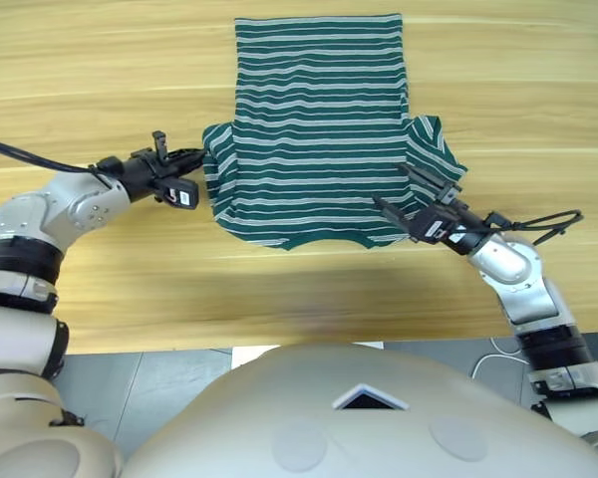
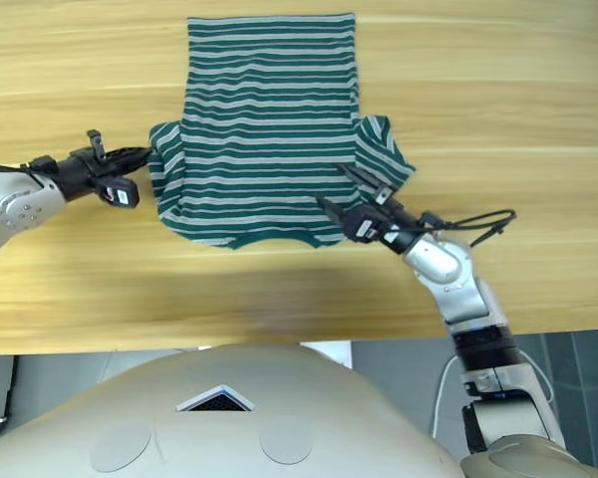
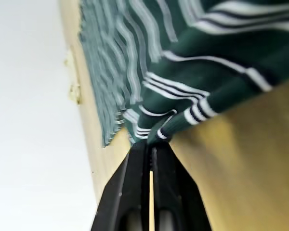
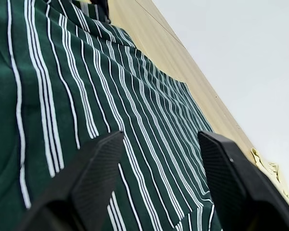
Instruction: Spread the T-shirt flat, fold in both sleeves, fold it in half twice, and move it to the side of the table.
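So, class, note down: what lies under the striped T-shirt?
The T-shirt lies on the wooden table, whose bare top shows round it. The part of the table beneath the cloth is covered, so anything there cannot be seen.

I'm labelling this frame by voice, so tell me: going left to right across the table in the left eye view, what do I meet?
left gripper, fingers shut on the sleeve edge → striped T-shirt → right gripper, fingers open over the shirt's right side
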